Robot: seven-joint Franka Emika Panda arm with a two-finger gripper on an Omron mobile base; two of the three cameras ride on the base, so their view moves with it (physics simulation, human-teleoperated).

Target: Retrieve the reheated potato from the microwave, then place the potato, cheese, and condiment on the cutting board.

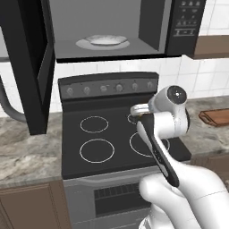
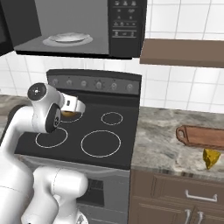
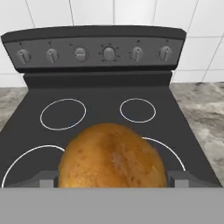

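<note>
Left base view: we see the microwave [image 1: 112,27] with its door swung open to the left and a white plate [image 1: 103,42] on its grey floor. Below it, the arm's wrist hangs over the black stove [image 1: 107,134]. An end of the cutting board [image 1: 215,117] lies on the counter [image 1: 27,152] at far right.

Right base view: we see the potato [image 2: 68,114] as a golden-brown sliver just under the wrist, above the stove's rear left burner. The cutting board lies on the right counter, with the cheese [image 2: 211,158] just in front of it, off the board.

Hand view: we see the gripper [image 3: 112,178] clamped on the potato, one fingertip [image 3: 46,179] at each side, jaws set wide, above the front burners.
</note>
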